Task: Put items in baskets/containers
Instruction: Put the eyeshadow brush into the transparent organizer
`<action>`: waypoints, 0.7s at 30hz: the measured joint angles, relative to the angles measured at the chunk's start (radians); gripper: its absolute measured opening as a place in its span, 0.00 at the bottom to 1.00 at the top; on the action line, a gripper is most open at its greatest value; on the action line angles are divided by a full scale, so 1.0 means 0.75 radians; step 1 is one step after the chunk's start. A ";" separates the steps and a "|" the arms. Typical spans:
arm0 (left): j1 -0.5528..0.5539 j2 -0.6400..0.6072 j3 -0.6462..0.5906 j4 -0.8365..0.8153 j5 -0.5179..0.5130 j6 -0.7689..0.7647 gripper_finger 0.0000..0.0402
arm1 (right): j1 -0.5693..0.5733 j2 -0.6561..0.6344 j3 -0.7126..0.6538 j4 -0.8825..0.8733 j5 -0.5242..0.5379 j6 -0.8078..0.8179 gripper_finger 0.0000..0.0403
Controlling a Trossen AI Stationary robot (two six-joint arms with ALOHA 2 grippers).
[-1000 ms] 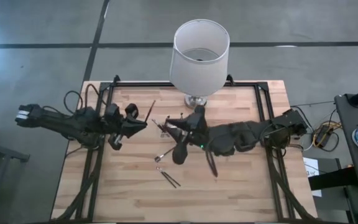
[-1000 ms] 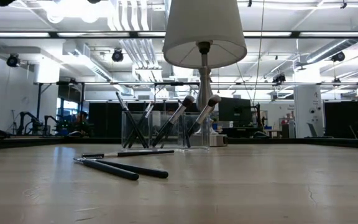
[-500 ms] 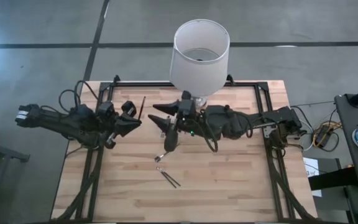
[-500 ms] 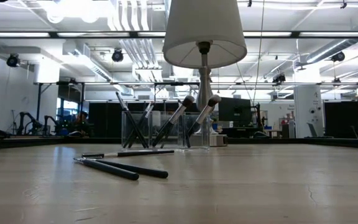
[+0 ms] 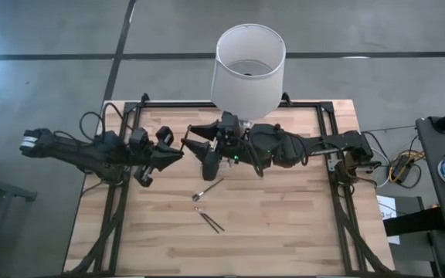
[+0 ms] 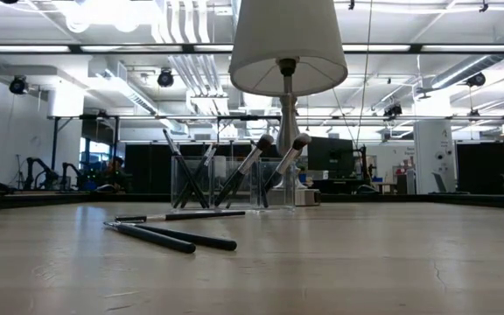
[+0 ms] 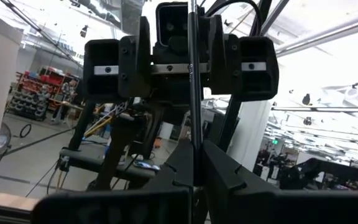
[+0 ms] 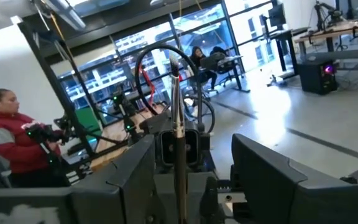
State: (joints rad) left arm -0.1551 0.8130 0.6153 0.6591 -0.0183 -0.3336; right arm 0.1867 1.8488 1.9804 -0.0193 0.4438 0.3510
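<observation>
High view: left end effector [image 5: 178, 152] clenched on a stick [image 7: 194, 87]; right end effector [image 5: 194, 137] released, facing it. Handover could fumble.
Low view: holder [image 6: 227, 181] beneath lamp [image 6: 287, 44]; three sticks [image 6: 171, 234] loose on worktop [image 6: 366, 262].

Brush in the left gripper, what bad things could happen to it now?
1. The left gripper pinches the thin brush right in front of the open right gripper; they might bump.
2. The brush could slip and drop to the table.
3. The right arm lies beside the lamp and might knock it.
</observation>
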 joint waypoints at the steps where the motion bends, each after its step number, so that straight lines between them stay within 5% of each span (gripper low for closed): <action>1: 0.000 0.005 0.004 0.007 0.000 0.001 0.03 | 0.000 0.000 -0.001 0.000 0.000 -0.004 0.52; 12: 0.001 0.012 0.005 0.029 -0.008 0.026 0.03 | -0.001 0.000 -0.001 0.011 0.028 -0.013 0.50; 21: 0.015 0.013 0.004 0.025 -0.013 0.027 0.03 | -0.003 0.000 -0.001 0.014 0.032 0.017 0.33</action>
State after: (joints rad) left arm -0.1437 0.8230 0.6186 0.6777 -0.0284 -0.3134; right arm 0.1848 1.8488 1.9800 -0.0090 0.4678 0.3638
